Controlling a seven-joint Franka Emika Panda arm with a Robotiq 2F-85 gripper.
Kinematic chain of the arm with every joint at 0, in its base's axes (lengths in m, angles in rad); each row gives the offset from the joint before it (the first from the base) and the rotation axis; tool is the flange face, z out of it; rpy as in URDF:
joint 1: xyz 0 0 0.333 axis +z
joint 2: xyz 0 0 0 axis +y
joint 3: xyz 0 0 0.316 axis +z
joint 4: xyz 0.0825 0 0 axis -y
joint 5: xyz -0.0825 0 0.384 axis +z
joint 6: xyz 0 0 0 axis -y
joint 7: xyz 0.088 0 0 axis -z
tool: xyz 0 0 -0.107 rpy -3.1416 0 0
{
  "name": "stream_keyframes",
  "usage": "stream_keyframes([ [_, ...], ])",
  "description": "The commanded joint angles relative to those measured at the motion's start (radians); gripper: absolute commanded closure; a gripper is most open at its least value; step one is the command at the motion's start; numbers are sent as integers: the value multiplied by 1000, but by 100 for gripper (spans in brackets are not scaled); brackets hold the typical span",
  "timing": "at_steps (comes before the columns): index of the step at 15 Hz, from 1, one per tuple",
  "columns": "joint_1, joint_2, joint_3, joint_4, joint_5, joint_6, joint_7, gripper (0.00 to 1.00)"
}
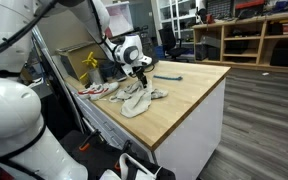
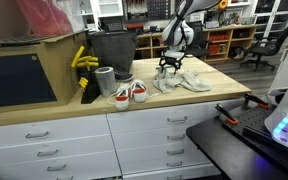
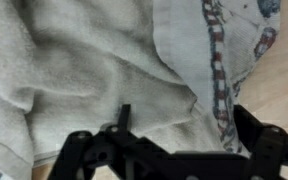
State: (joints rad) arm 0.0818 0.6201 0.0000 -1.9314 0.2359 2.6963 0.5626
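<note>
My gripper is low over a pile of cloths on the wooden countertop. In the wrist view its jaws are open, with a crumpled grey towel between and under the fingers. I cannot tell whether the fingertips touch the towel. A lighter cloth with a patterned border lies beside the towel at the right. The pile shows in both exterior views.
A pair of red and white shoes lies beside the cloths. A black bin, a grey cup and a yellow object stand behind them. A blue tool lies further along the countertop.
</note>
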Motion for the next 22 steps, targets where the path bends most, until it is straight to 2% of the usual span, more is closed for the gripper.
stream_keyframes([
  [1, -83, -101, 95, -139, 129, 110, -160, 0],
  [4, -131, -144, 144, -201, 196, 98, -265, 0],
  [8, -164, -203, 147, -254, 225, 49, -331, 0],
  [10, -222, -228, 186, -274, 291, 45, -411, 0],
  [12, -260, -254, 196, -286, 336, -20, -478, 0],
  [14, -273, -268, 172, -284, 336, -111, -525, 0],
  [19, -240, -281, 58, -240, 198, -398, -502, 0],
  [22, -222, -275, 10, -214, 121, -511, -473, 0],
])
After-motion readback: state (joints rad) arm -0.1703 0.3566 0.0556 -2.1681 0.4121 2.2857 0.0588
